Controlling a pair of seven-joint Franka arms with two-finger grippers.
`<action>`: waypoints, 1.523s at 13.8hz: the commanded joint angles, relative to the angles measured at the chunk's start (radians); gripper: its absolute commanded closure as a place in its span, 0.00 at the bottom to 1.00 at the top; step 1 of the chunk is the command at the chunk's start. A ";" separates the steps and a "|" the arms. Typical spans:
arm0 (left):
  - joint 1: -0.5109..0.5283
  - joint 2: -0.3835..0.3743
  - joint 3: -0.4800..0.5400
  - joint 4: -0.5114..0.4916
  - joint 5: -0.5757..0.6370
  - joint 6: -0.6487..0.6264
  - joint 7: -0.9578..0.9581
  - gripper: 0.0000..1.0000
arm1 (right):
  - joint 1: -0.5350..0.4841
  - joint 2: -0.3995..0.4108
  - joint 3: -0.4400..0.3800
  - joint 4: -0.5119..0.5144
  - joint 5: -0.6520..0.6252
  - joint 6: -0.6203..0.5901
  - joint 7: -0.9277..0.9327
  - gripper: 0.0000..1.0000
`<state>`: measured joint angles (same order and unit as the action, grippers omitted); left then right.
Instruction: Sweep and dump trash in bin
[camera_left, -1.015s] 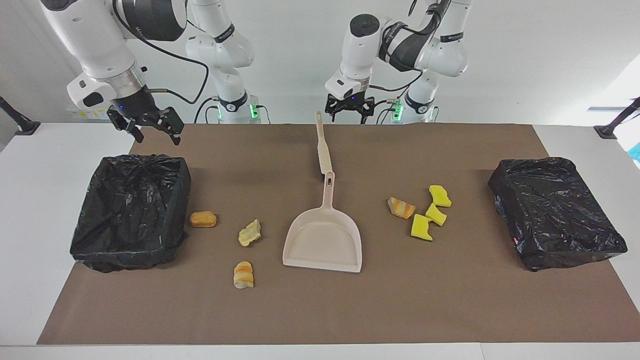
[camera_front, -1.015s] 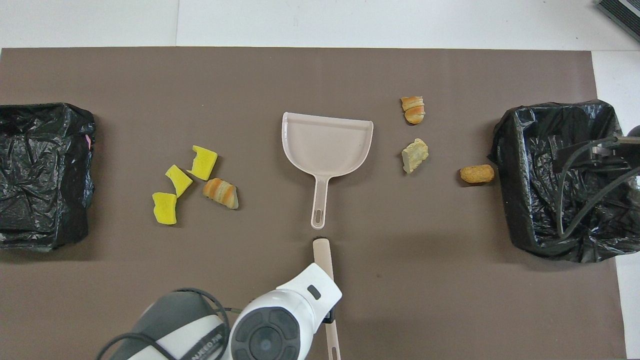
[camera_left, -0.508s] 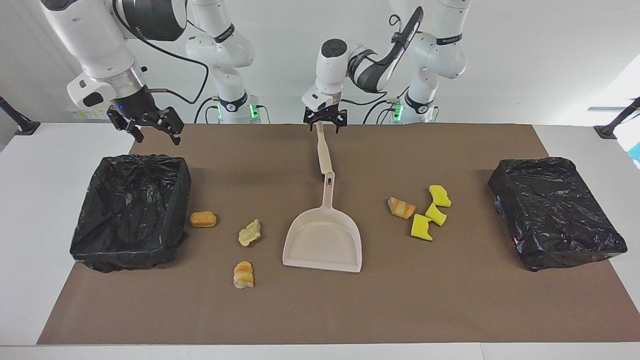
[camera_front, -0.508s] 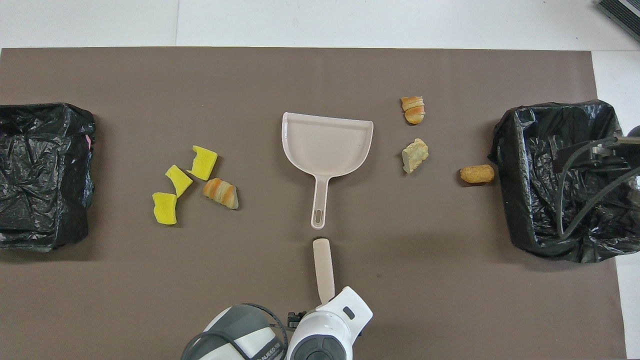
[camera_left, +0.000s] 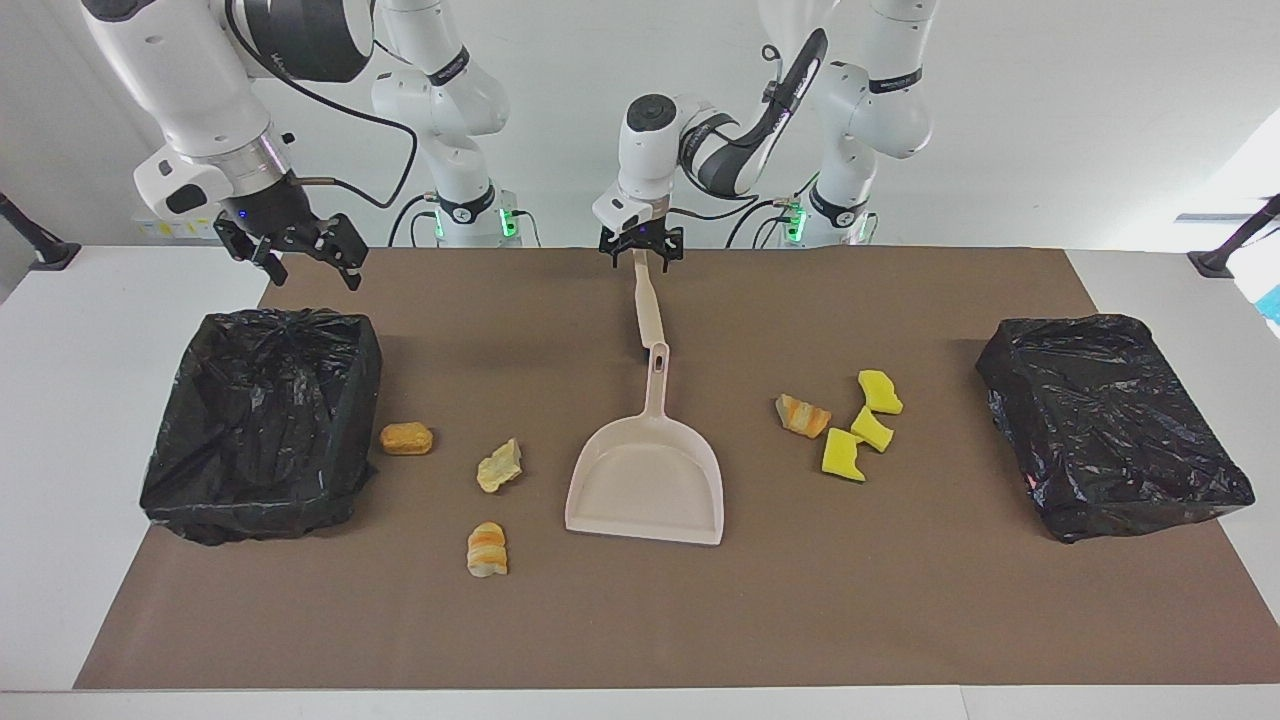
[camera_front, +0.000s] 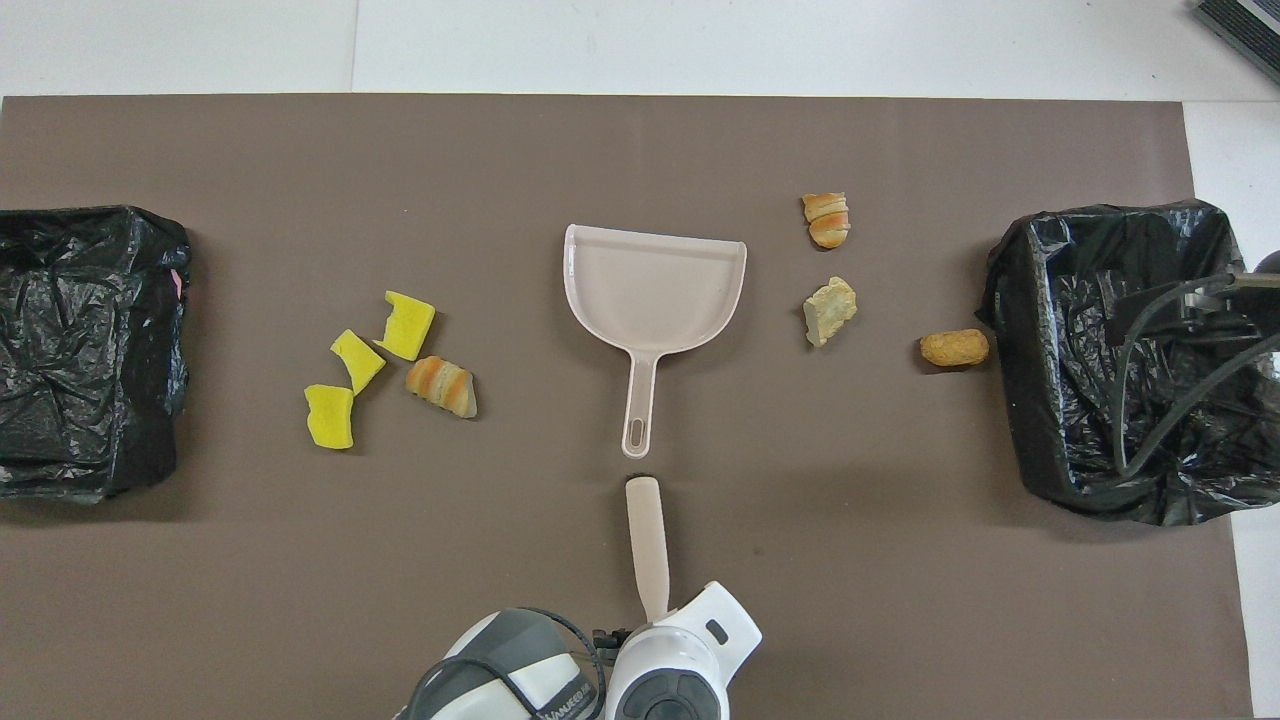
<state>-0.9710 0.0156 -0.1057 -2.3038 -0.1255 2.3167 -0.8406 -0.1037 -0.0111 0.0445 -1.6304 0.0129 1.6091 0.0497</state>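
Nothing is swept yet: all seven pieces of trash (camera_left: 842, 455) lie on the tabletop (camera_left: 900, 600), and the dustpan (camera_left: 647, 485) is empty. The left hand (camera_left: 641, 249), spread, is placed over the brush handle (camera_left: 648, 305), seemingly ungripped. The right hand (camera_left: 292, 247), spread, is held over a bin (camera_left: 262, 425).

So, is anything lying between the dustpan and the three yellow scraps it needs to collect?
One thing: a striped bread chunk lies between the dustpan and the yellow sponge pieces, toward the left arm's end. It is trash too, so it can be swept along with them. Otherwise only bare mat lies between.

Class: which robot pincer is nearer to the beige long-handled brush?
Left. The left pincer hangs open over the beige long-handled brush; the right pincer hangs open over the black-bagged bin.
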 joint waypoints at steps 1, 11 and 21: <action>-0.017 -0.009 0.015 0.009 -0.010 -0.031 -0.005 0.34 | -0.005 -0.009 0.001 -0.009 0.021 0.002 0.004 0.00; 0.101 -0.130 0.029 0.055 -0.010 -0.421 0.185 1.00 | -0.005 -0.010 0.001 -0.009 0.021 0.002 0.004 0.00; 0.621 -0.247 0.037 0.191 0.035 -0.668 0.504 1.00 | 0.266 -0.026 0.028 -0.209 0.099 0.222 0.161 0.00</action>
<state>-0.4507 -0.2916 -0.0574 -2.1580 -0.1082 1.6464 -0.4039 0.1364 -0.0176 0.0691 -1.7941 0.0734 1.7608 0.1288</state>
